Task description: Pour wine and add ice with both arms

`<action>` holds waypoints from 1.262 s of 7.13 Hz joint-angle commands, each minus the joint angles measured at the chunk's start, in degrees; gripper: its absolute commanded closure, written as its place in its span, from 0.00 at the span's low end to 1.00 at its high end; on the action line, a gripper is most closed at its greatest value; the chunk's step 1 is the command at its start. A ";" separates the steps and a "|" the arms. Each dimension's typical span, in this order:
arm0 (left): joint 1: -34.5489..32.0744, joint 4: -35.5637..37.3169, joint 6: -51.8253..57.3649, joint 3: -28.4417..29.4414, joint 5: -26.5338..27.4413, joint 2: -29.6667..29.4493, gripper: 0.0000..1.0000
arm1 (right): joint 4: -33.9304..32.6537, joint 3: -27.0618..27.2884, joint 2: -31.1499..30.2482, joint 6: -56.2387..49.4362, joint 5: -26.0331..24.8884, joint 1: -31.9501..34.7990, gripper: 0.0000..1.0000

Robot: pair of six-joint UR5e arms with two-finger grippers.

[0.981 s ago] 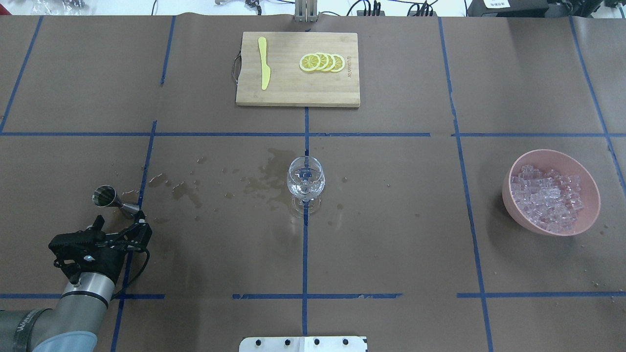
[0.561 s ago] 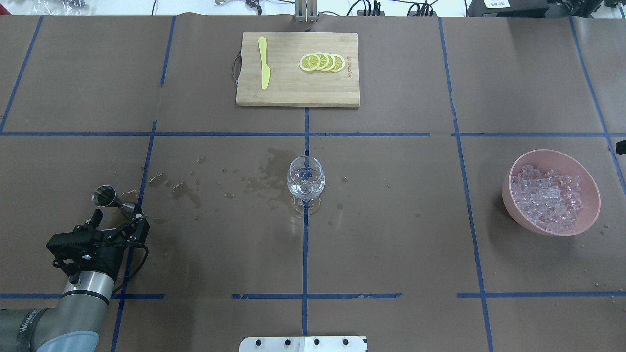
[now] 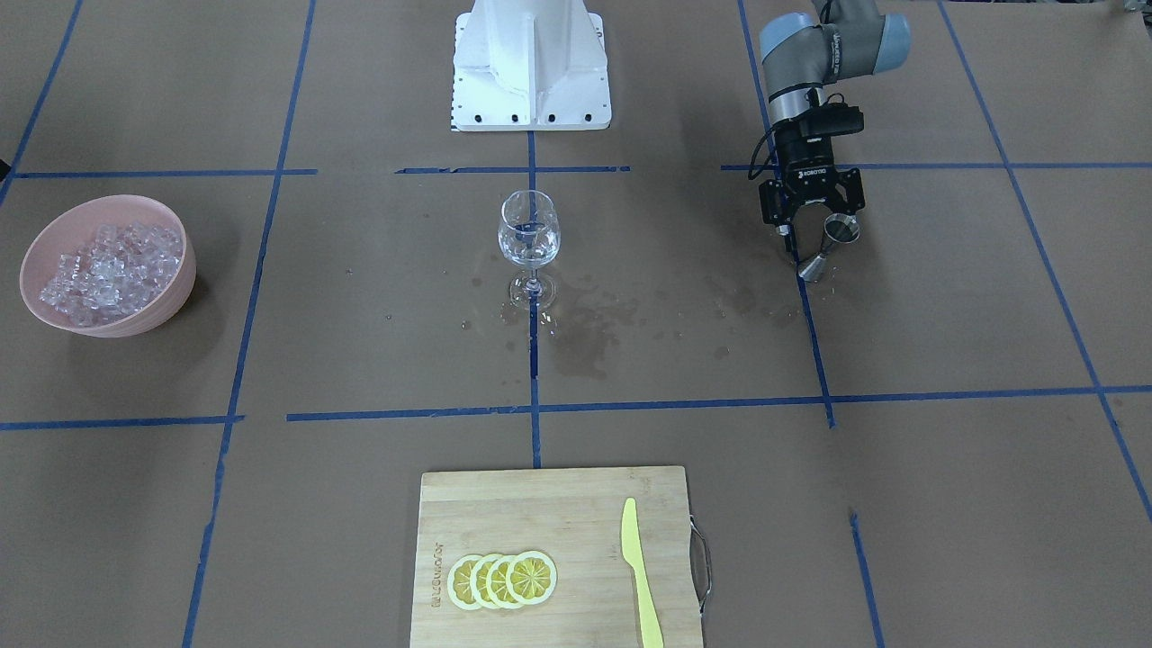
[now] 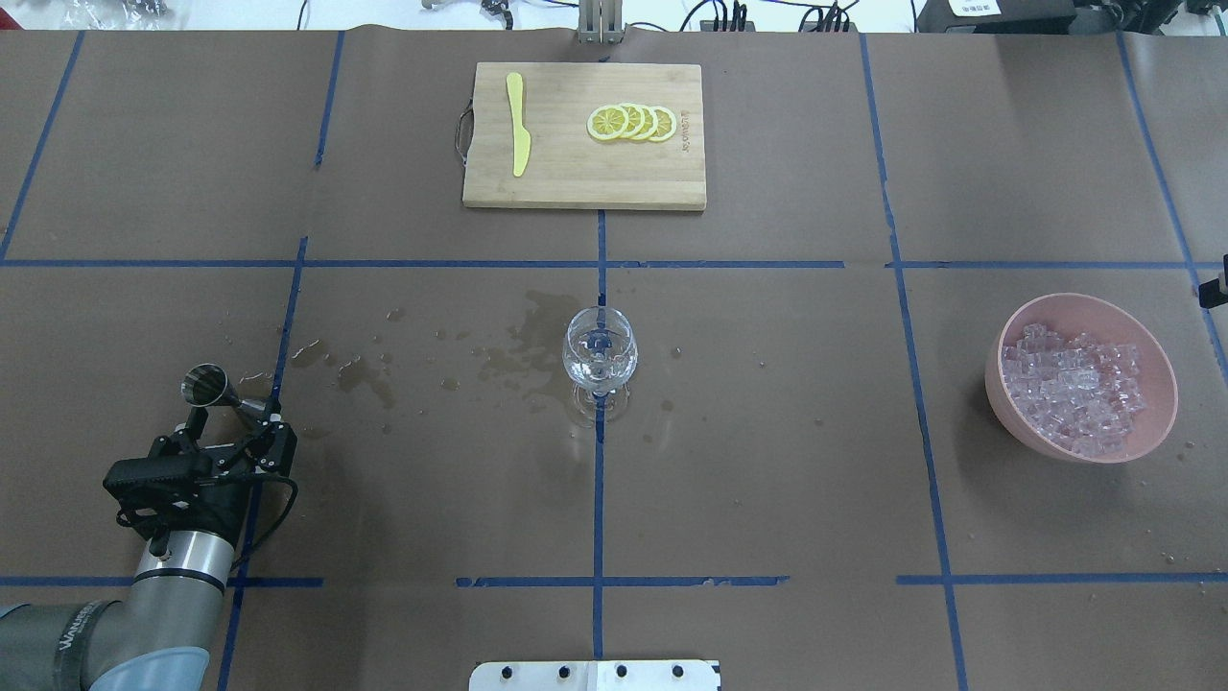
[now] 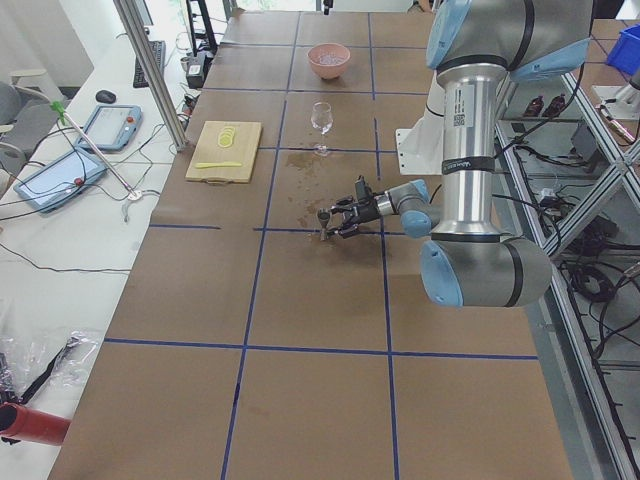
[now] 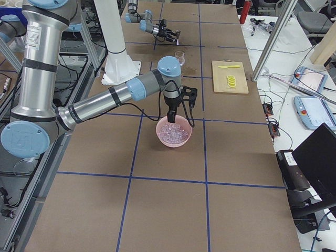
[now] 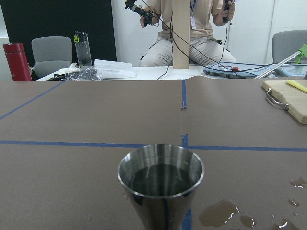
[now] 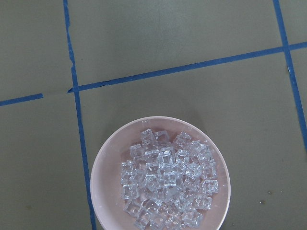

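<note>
Ice [image 8: 165, 175]: clear glassy cubes heaped in pink bowl [image 8: 102, 165] on desk's right side, right pincer [image 6: 169, 123] hanging above, wide open and empty; a little clear wine [image 3: 528, 251] low in the centre glass [image 3: 528, 225]; left pincer [image 4: 235, 423] spread open just behind steel jigger [image 4: 204, 385].

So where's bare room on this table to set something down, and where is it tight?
Free and dry: the stretch between the wine glass and the pink bowl, and the corners either side of the cutting board. Tight: the left gripper sits at the jigger, and wet patches spread from there to the glass.
</note>
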 commanded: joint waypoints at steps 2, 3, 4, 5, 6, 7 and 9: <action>-0.91 0.00 -0.01 0.74 0.05 -0.45 0.20 | 0.08 0.36 0.00 0.19 0.00 -1.26 0.00; -1.17 0.00 -0.01 0.74 0.14 -0.45 0.21 | 0.17 0.72 0.00 2.63 -0.09 -2.57 0.00; -1.35 0.00 -0.01 0.83 0.14 -0.45 0.23 | 0.34 1.50 0.09 5.00 -1.48 -4.50 0.00; -1.35 0.00 -0.01 0.83 0.14 -0.63 0.29 | 0.34 1.60 0.09 5.03 -1.58 -4.61 0.00; -1.35 0.00 -0.01 1.00 0.14 -0.72 0.37 | 0.34 1.60 0.09 5.03 -1.58 -4.70 0.00; -1.35 0.00 -0.01 1.00 0.14 -0.72 0.45 | 0.34 1.60 0.09 5.03 -1.58 -4.70 0.00; -1.35 0.00 -0.10 1.35 0.14 -0.72 0.46 | 0.34 1.60 0.18 5.03 -1.58 -4.70 0.00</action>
